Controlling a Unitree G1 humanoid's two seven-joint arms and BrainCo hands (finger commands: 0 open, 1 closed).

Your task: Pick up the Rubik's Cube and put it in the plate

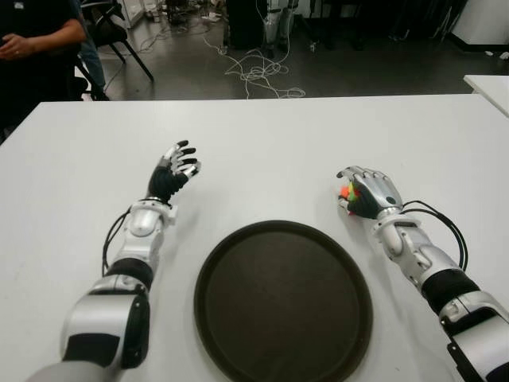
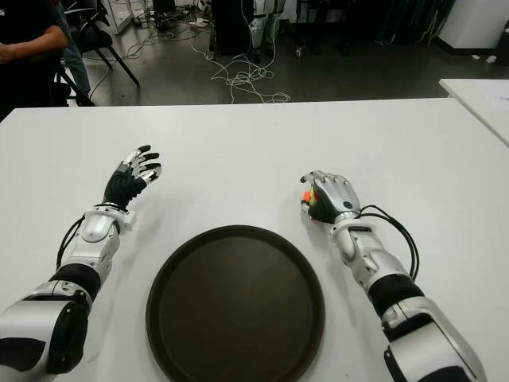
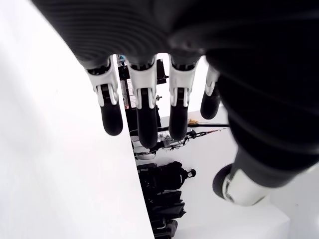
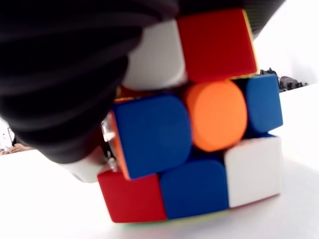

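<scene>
Right hand (image 1: 368,193): you are cupping it over the Rubik's Cube (image 1: 347,193), fingers curled down and clamped on it, just right of the plate's far right rim.
Cube: it is sitting low on the white table (image 1: 262,151) under the palm; the right wrist view is showing its bottom edge at the tabletop, so I judge it is not yet lifted.
Grip advice: you are wanting a firm wrap before rising, since only a corner of the cube is showing past the fingers.
Plate (image 1: 238,263): it is lying empty, near centre, between the two arms.
Path: you are needing to lift clear of the raised rim, then travel left and nearer, releasing low over the middle.
Open room: bare table is lying all round the right hand; the table's right edge is well apart.
Left hand (image 1: 175,171): it is showing left of the plate's far side, fingers spread, holding nothing.
</scene>
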